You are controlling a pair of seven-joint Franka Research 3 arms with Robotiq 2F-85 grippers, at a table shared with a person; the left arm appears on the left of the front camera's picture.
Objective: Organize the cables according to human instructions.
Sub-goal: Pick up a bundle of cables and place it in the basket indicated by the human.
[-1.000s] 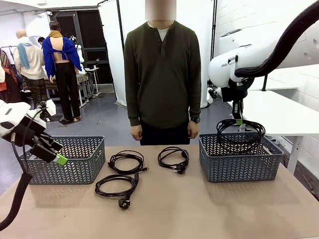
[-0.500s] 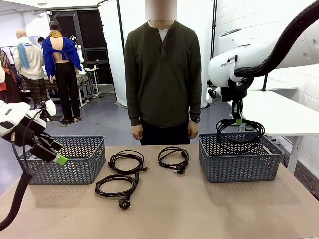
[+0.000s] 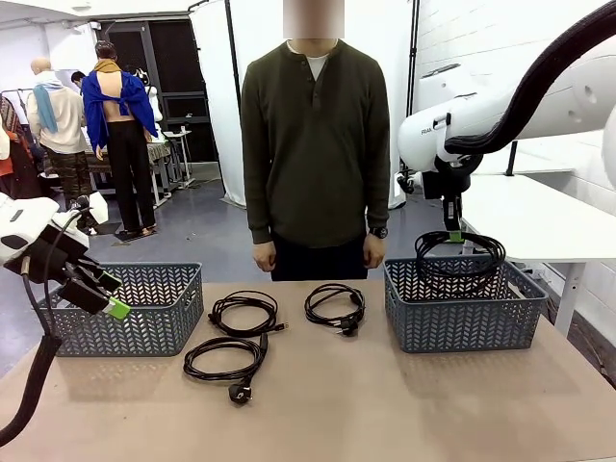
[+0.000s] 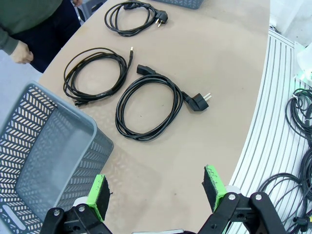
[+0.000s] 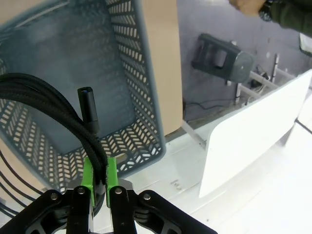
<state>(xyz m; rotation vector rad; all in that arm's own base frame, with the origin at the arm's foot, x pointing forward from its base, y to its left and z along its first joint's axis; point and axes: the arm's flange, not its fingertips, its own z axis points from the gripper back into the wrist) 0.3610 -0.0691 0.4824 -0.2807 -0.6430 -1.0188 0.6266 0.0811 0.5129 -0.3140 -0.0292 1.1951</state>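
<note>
On the table's [image 3: 385, 404] three-o'clock side, right tool [image 3: 454, 234] pinched a cable [image 5: 48, 102] above the basket [image 3: 462, 327]; lowering and release seemed next; left tool [image 4: 158, 192] gaped empty.

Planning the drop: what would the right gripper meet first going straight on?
Likely the inside of the grey basket, which lies ahead of the right gripper and the cable it holds; depth is unclear.

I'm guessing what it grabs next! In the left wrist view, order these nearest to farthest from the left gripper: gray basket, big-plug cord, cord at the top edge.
1. Gray basket, just beside the left gripper, lower left.
2. Big-plug cord, mid-table.
3. Cord at the top edge, farthest off.
</note>
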